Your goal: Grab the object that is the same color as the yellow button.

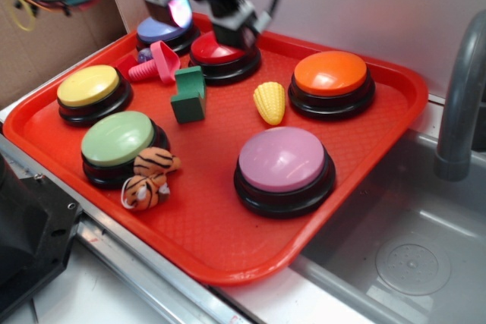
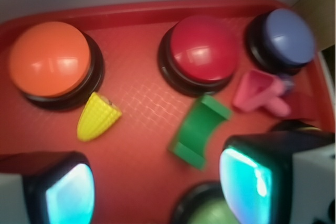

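Corn cob (image 1: pixel 269 102) unobstructed, between green block (image 1: pixel 189 95) and orange button (image 1: pixel 331 82).

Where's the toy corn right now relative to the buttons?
In the exterior view the yellow toy corn lies on the red tray, just left of the orange button, with the green block on its other side.

Toy kitchen mock-up: grey faucet (image 1: pixel 461 104), sink basin (image 1: pixel 402 248), red tray (image 1: pixel 228 252), cardboard backdrop (image 1: pixel 45 43).
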`<move>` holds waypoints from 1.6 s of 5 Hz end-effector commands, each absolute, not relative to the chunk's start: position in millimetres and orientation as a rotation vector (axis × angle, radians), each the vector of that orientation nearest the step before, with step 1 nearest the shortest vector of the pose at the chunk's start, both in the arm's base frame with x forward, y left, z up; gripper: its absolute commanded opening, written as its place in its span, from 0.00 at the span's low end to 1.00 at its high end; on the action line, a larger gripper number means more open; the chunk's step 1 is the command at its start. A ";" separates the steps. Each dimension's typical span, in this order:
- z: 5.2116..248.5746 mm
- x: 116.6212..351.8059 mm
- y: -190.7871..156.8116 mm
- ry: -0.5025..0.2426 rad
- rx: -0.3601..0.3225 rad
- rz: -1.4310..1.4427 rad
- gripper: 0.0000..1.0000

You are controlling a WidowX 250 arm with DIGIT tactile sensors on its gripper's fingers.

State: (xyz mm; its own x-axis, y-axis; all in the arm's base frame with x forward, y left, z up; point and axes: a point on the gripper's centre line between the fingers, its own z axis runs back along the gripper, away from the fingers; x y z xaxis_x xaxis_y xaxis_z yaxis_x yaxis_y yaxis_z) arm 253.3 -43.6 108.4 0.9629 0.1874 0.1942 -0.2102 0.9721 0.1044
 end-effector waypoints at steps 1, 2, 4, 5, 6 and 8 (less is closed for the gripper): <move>90.8 278.2 -60.2 -0.280 0.052 0.204 1.00; 75.7 282.3 -67.9 -0.275 0.053 0.174 1.00; 58.5 289.1 -75.8 -0.280 0.037 0.147 1.00; 52.3 291.1 -73.9 -0.273 0.049 0.155 1.00; 46.8 295.2 -72.8 -0.269 0.067 0.153 1.00; 41.0 298.9 -70.5 -0.277 0.089 0.147 1.00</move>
